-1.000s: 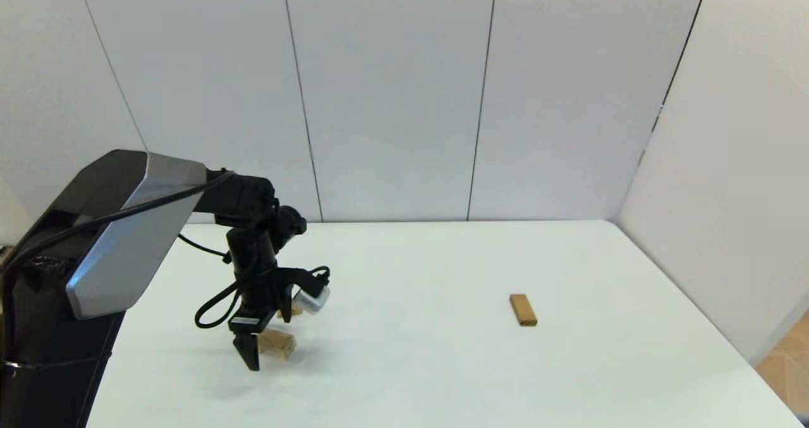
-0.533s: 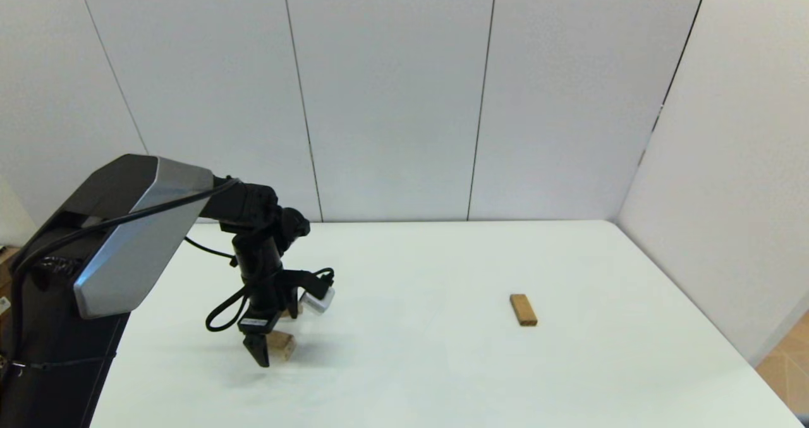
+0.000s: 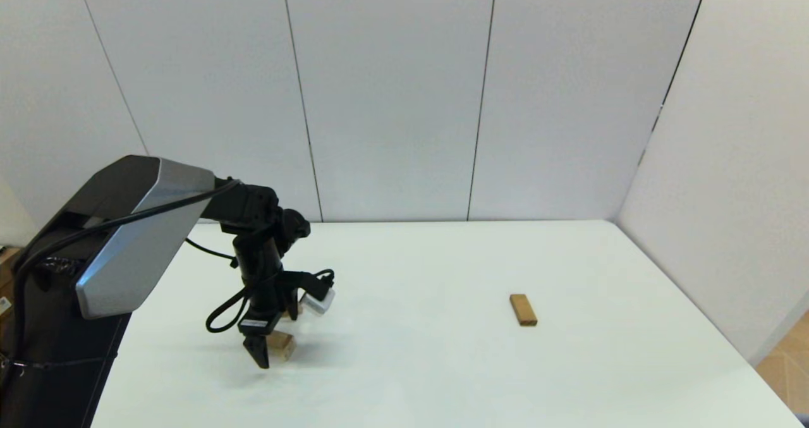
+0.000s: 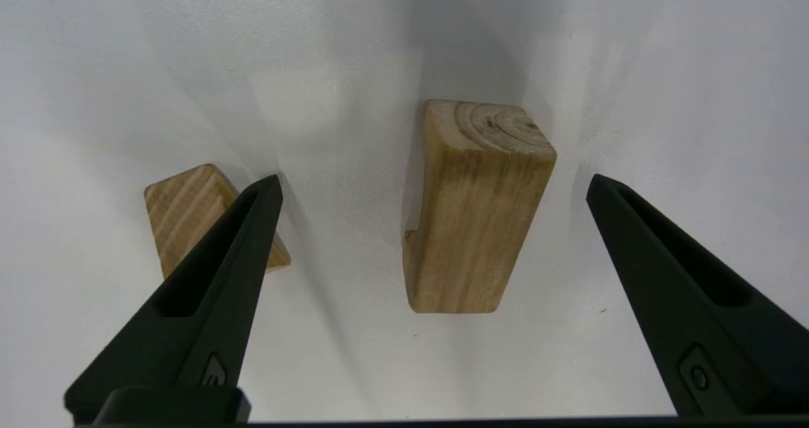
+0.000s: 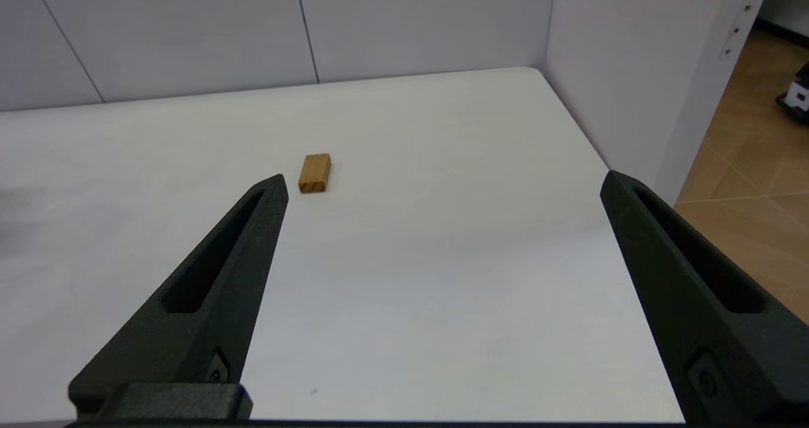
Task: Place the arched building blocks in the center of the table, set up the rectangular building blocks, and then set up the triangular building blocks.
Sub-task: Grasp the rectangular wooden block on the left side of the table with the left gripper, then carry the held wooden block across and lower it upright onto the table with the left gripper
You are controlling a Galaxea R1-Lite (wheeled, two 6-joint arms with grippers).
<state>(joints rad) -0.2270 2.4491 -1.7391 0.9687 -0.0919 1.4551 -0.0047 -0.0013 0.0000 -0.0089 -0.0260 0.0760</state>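
Currently the arched block (image 4: 475, 207) is being straddled by the left hand (image 4: 433, 191), fingers spread wide, nothing gripped. Its long axis is lying along the fingers, not across.

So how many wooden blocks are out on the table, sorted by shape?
Arched block: 1, between the open left gripper's fingers.
Triangular block: 1, beside it.
Rectangular block: 1, alone on the table's right side.
Total: 3 blocks.
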